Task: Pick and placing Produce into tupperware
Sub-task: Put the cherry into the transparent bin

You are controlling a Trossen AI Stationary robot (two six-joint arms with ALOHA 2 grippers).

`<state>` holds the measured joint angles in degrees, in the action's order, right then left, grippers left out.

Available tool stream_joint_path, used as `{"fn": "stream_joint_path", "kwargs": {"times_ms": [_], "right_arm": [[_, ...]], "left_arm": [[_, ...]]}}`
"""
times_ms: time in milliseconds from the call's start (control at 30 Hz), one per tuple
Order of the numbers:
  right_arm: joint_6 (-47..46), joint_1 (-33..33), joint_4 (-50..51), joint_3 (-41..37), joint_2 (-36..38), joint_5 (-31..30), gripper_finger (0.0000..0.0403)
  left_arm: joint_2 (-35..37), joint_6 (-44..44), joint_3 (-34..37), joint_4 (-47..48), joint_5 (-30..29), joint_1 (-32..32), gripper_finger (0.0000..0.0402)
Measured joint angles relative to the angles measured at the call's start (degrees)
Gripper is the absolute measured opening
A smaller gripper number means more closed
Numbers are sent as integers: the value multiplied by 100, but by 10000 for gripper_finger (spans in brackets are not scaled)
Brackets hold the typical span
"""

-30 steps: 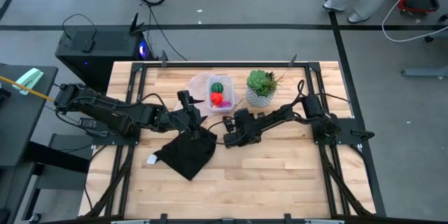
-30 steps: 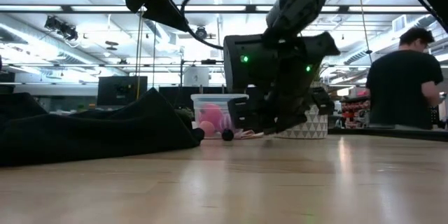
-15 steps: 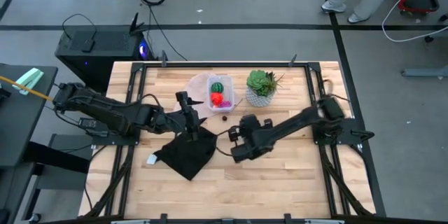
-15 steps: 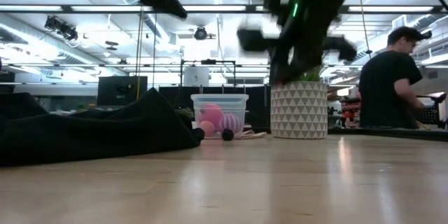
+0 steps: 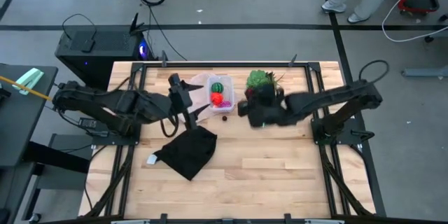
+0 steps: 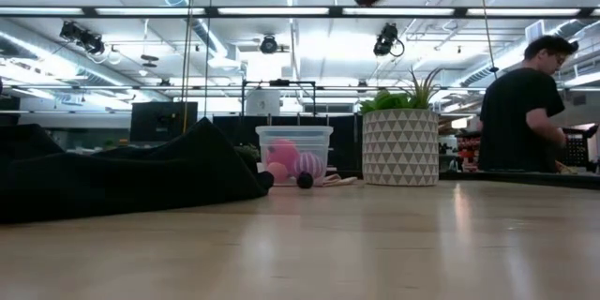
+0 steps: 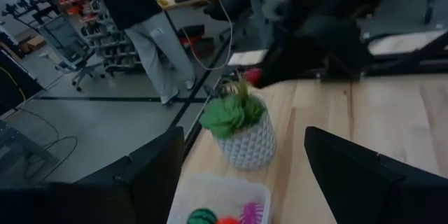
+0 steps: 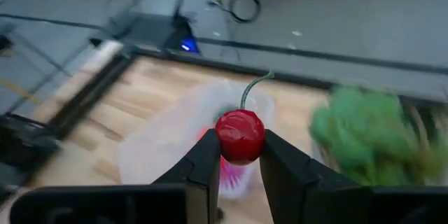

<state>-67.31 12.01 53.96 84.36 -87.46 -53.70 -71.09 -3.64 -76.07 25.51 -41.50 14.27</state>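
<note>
Cherry [image 8: 240, 134] | pinched in right claw [image 8: 235, 155] | no readable writing

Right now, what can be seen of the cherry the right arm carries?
The cherry is a small, glossy red ball with a thin green stem curving upward. It looks like smooth plastic. The right pincer is shut on it, a dark finger pressing each side, holding it in the air to the right of the tupperware.
</note>
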Motion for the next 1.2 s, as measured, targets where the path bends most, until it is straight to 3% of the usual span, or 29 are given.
{"fn": "stream_joint_path", "kwargs": {"times_ms": [100,333,667,1200], "right_arm": [[1254,-356,-460,376,100,378,91],[3138,-1370,-357,1552,-160,1784,91],[4128,-2771,-250,2111,-709,3688,91],[5400,-3625,-1068,2114,-1627,5610,91]], "left_arm": [[-2,33,-244,-6,-1,-34,302],[0,193,-542,168,-4,-81,302],[-4,484,-542,251,0,-97,302],[-6,492,-542,110,0,-97,302]]}}
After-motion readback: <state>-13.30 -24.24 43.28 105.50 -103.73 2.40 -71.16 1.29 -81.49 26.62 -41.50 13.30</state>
